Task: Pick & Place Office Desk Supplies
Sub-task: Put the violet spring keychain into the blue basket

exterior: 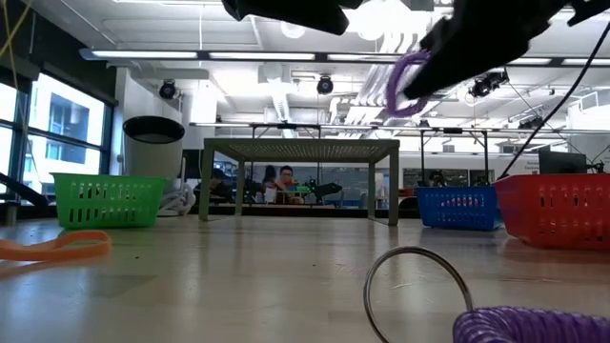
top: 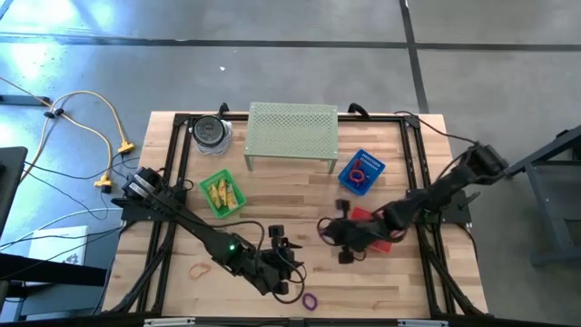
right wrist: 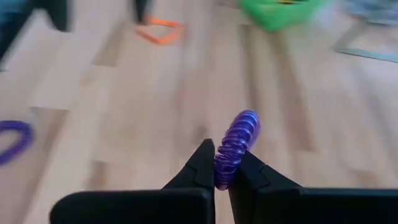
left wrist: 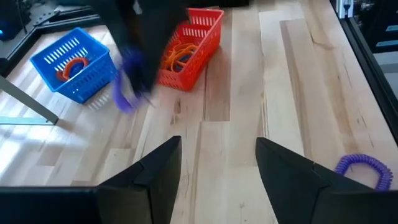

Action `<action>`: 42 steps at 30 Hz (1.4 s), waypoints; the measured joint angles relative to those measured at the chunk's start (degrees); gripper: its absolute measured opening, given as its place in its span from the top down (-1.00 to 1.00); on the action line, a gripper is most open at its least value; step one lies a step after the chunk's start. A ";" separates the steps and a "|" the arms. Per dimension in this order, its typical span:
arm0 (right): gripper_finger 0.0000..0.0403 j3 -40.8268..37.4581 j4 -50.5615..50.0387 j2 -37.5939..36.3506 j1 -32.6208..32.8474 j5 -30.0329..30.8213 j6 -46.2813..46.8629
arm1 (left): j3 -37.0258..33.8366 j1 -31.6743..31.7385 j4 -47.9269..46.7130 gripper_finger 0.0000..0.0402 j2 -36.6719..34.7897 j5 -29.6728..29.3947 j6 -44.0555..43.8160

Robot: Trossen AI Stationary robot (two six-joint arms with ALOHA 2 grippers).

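In the right wrist view we see the right gripper (right wrist: 222, 167) with its two dark fingers (right wrist: 198, 168) closed on a purple coil band (right wrist: 237, 144), which stands up between the tips and curves toward 1 o'clock. Wooden table (right wrist: 155, 106) fills the view, blurred. At 11 o'clock we note an orange band loop (right wrist: 163, 31) lying flat. At 1 o'clock, a green basket (right wrist: 280, 12), cut by the edge. At 9 o'clock, a second purple loop (right wrist: 12, 142) rests on the wood, partly out of view.
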 joint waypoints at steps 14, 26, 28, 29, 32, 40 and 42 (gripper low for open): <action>0.96 0.01 -42.65 -15.76 -2.58 18.15 25.54 | 0.00 -0.47 0.87 0.00 0.01 0.15 -4.37; 0.95 -3.68 -51.50 -16.30 -22.04 16.45 27.27 | -0.02 -0.47 0.94 0.00 0.03 4.30 -8.07; 0.94 -5.55 -47.59 -16.30 -25.36 14.01 23.59 | -0.02 -0.47 0.90 0.00 0.03 4.45 -8.52; 0.94 -6.51 -45.30 -16.30 -26.83 12.61 21.63 | -0.02 -0.47 0.89 0.00 0.03 4.48 -8.62; 0.94 -8.67 -39.04 -16.27 -30.85 9.38 16.01 | -0.02 -0.47 0.89 0.00 0.03 4.46 -8.64; 0.79 -11.26 -33.74 -16.27 -38.44 7.05 13.08 | -0.02 -0.47 0.89 0.00 0.03 4.44 -8.64; 0.70 -11.30 -33.66 -16.27 -39.25 6.48 13.05 | -0.02 -0.47 0.87 0.00 0.03 4.44 -8.64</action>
